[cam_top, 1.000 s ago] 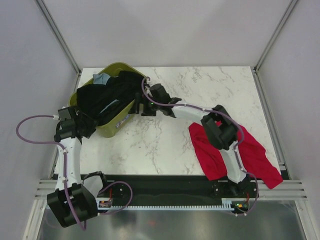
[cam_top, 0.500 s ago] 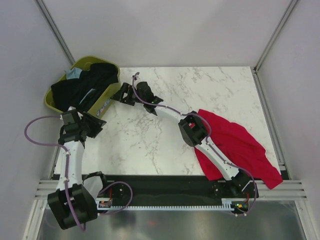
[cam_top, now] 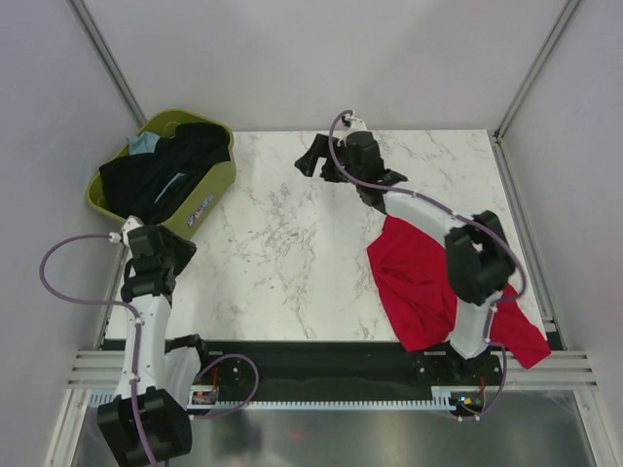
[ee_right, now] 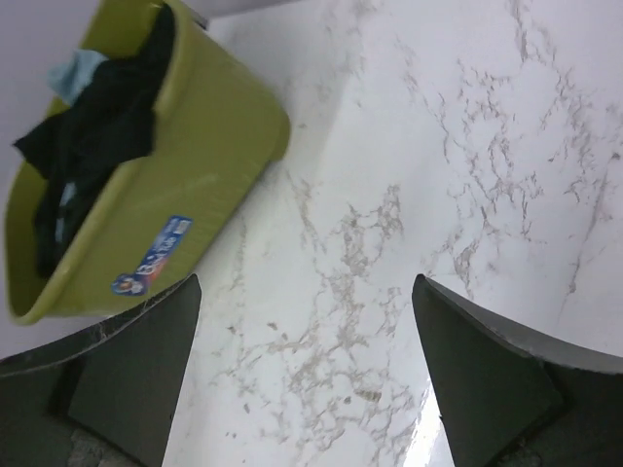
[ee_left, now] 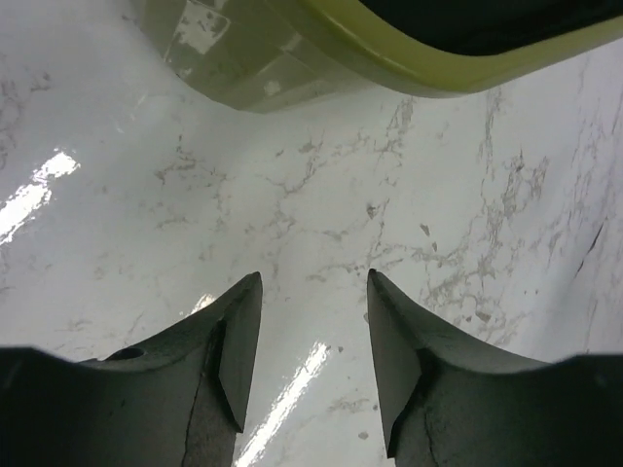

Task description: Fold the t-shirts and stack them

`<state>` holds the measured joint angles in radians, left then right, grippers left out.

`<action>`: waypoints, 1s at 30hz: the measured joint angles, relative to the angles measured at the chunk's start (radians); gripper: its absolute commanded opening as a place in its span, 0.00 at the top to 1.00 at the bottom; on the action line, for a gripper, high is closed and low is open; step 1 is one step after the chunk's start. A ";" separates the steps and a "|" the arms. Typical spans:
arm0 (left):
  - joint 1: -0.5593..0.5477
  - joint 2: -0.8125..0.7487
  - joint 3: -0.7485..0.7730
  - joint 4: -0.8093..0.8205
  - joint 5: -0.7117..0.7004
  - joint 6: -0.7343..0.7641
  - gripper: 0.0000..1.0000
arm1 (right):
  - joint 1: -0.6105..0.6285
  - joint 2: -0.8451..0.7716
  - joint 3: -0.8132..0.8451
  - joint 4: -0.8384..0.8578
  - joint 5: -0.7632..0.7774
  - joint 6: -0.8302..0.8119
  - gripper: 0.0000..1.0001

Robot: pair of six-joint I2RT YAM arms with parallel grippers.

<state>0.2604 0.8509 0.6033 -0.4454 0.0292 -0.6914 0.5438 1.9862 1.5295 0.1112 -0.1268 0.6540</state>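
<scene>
The bright red t-shirt (cam_top: 417,277) lies crumpled at the table's right side, one end hanging over the front right edge, partly under my right arm. Black t-shirts (cam_top: 165,167) and a light blue one (cam_top: 144,144) are heaped in the olive-green basket; they also show in the right wrist view, black (ee_right: 97,146) and light blue (ee_right: 78,70). My right gripper (cam_top: 311,161) is open and empty over bare marble at the back middle (ee_right: 307,282). My left gripper (cam_top: 173,255) is open and empty just in front of the basket (ee_left: 313,282).
The olive-green basket (cam_top: 209,185) sits tilted in the back left corner, overhanging the table's left edge; its wall shows in the left wrist view (ee_left: 428,73) and the right wrist view (ee_right: 195,156). White marble table (cam_top: 282,253) lies between basket and red shirt.
The basket has slid to the back left corner. My right gripper has swung away from it to the back middle. My left gripper has barely moved.
</scene>
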 measured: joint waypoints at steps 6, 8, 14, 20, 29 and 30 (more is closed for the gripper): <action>0.003 -0.016 -0.115 0.160 -0.147 -0.007 0.37 | 0.063 -0.388 -0.351 0.040 0.055 -0.066 0.02; 0.004 0.081 -0.115 0.241 -0.190 -0.008 0.37 | 0.077 -0.428 -0.448 0.031 0.058 -0.076 0.02; -0.001 0.382 -0.064 0.441 -0.224 0.005 0.40 | 0.079 -0.483 -0.666 -0.106 0.063 -0.095 0.02; -0.056 0.616 0.056 0.639 -0.209 0.049 0.40 | 0.081 -0.695 -0.723 -0.178 0.067 -0.102 0.02; -0.337 0.924 0.404 0.668 -0.200 0.057 0.39 | 0.082 -0.766 -0.723 -0.259 0.129 -0.143 0.02; -0.362 0.964 0.463 0.672 -0.189 0.057 0.39 | 0.082 -0.766 -0.724 -0.268 0.134 -0.146 0.02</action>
<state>-0.1013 1.8145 1.0660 0.2268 -0.1596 -0.6346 0.6262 1.2201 0.8059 -0.1566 0.0071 0.5079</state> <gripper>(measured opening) 0.608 0.982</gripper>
